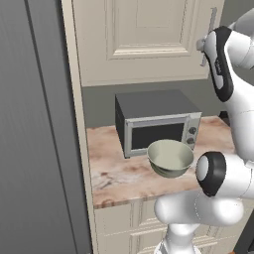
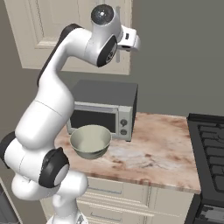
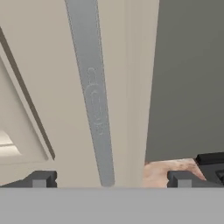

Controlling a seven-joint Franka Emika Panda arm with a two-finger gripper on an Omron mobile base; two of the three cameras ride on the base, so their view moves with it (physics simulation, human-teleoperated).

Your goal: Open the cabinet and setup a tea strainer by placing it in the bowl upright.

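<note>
Open pincer (image 3: 109,179) straddles handle (image 3: 94,100) (cabinet (image 1: 144,39) shut).

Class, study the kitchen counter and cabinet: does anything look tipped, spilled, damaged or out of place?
Nothing stands out. The bowl sits upright on the counter in front of the microwave, nothing is spilled, and the cabinet door is shut and straight.

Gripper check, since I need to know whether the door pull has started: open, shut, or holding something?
Gripper: open, holding nothing; its fingertips straddle the cabinet door's silver handle.
</note>
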